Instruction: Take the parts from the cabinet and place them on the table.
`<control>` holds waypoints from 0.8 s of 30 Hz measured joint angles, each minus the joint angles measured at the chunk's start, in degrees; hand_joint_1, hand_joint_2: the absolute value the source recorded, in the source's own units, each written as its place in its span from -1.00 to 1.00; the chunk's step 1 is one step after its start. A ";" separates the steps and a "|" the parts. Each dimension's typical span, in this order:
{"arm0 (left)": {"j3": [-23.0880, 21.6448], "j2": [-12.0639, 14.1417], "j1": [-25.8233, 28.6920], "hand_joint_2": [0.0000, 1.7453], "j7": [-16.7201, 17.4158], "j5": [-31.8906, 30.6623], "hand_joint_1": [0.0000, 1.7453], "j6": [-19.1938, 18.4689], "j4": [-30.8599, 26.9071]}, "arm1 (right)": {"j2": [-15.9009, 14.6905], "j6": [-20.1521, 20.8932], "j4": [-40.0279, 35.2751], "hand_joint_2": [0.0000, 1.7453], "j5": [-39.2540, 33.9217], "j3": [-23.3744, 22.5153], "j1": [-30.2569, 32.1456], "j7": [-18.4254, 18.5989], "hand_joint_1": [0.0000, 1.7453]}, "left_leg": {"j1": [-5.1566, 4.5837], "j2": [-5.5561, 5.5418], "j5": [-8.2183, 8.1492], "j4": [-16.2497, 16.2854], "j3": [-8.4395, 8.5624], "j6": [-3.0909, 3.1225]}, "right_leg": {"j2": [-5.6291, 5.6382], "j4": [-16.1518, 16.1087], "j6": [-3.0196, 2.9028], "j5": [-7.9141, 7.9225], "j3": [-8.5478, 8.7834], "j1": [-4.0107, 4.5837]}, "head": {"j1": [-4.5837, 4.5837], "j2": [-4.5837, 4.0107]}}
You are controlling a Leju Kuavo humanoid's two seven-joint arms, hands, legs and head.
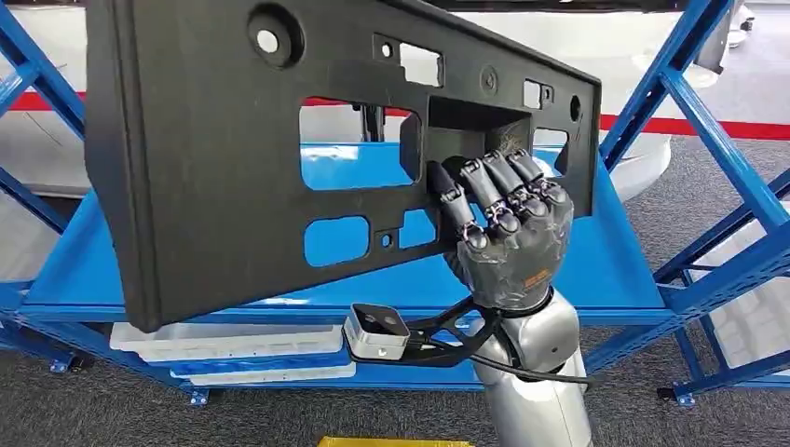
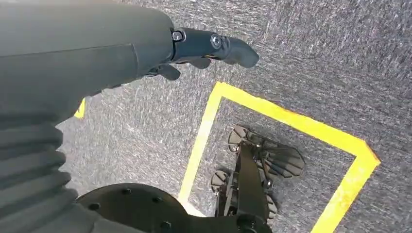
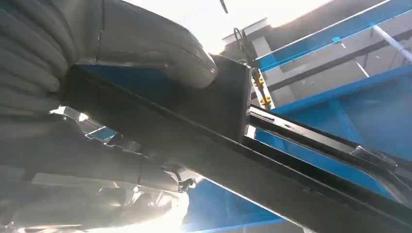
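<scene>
Head view: the right hand (image 1: 508,233) has its fingers hooked through a cutout in a big black plastic panel (image 1: 214,158), holding it up in front of the blue shelving rack (image 1: 615,261). The panel fills the frame from about 9 o'clock to 2 o'clock, tilted and off the shelf. So I'd say the pickup is done for this part, and the carry and the set-down are still to come. On the lower shelf at 7 o'clock sit some white plastic bins.

Left wrist view: the left hand (image 2: 209,48) hangs over grey carpet with yellow floor tape (image 2: 291,119) at 4 o'clock, fingers loosely apart, holding nothing.

Right wrist view: the thumb is clamped on the panel's edge, blue rack behind.
</scene>
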 joint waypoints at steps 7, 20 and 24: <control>0.37 -0.04 -0.02 1.00 0.59 0.50 -1.00 0.02 0.00 | -0.90 0.35 0.11 1.00 -2.58 1.03 -0.13 5.52 1.00 | 0.00 -0.01 -0.01 -0.01 -0.05 0.00 | 0.00 0.00 0.00 -0.01 -0.01 0.00 | 0.00 0.00; 1.88 -0.07 -0.12 1.00 1.03 0.28 -1.00 -0.22 0.00 | -4.00 14.79 5.86 1.00 -30.71 6.25 -4.73 9.11 1.00 | -0.34 -0.12 -0.14 0.25 -0.11 0.19 | -0.03 -0.02 0.18 0.06 0.06 -0.29 | -0.02 0.00; 2.10 -0.07 -0.12 1.00 0.90 0.28 -1.00 -0.22 0.00 | -4.28 14.93 6.56 1.00 -31.28 6.23 -5.15 9.07 1.00 | -0.38 -0.13 -0.45 0.66 -0.35 0.67 | -0.03 -0.09 0.58 0.04 0.10 -0.61 | -0.02 0.00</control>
